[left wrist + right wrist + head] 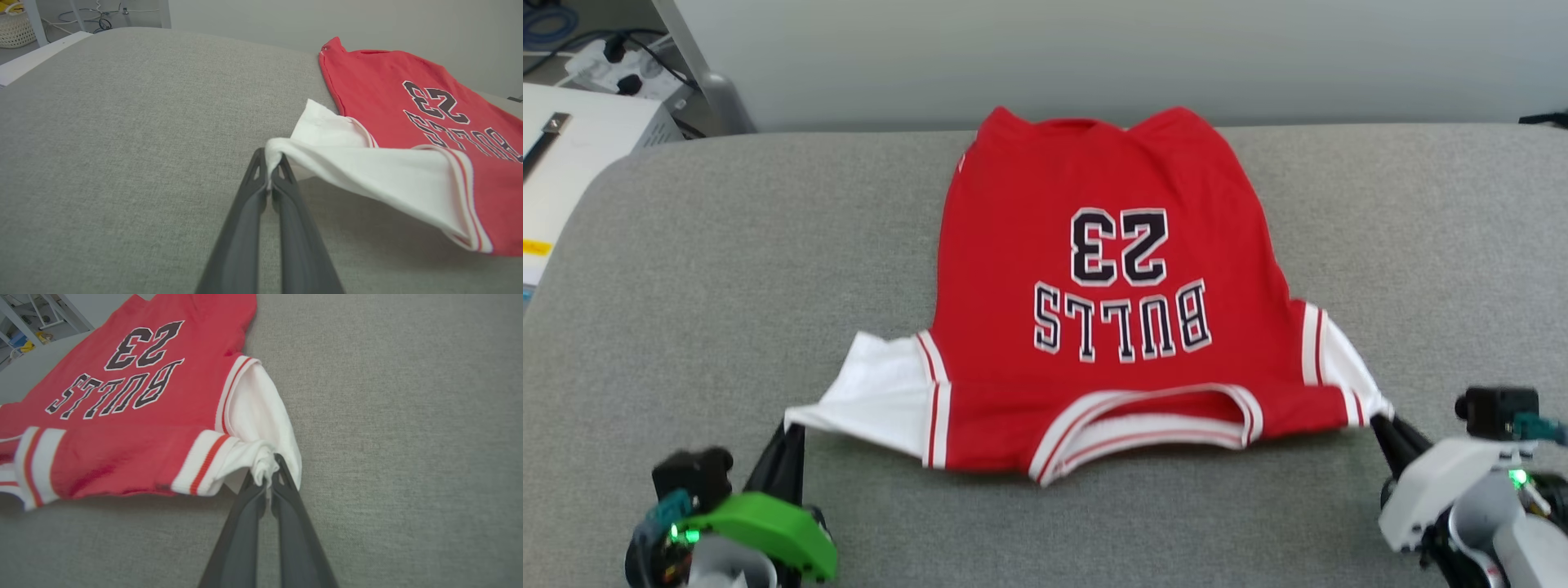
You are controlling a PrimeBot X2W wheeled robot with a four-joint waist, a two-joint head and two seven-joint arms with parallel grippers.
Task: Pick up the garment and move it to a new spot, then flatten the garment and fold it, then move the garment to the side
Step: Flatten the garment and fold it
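Note:
The garment (1094, 286), a red jersey with white sleeves and black "BULLS 23" lettering, is spread on the grey padded surface with its collar toward me and its hem at the far edge. My left gripper (791, 431) is shut on the tip of the left white sleeve (327, 155), which is lifted off the surface. My right gripper (1382, 425) is shut on the bunched tip of the right white sleeve (261, 457). In the wrist views the left gripper (269, 163) and right gripper (269, 469) each pinch white cloth between closed fingers.
The grey padded surface (727, 269) extends wide on both sides of the jersey. A white box (572, 139) with cables behind it stands at the far left. A pale wall (1094, 49) runs behind the surface.

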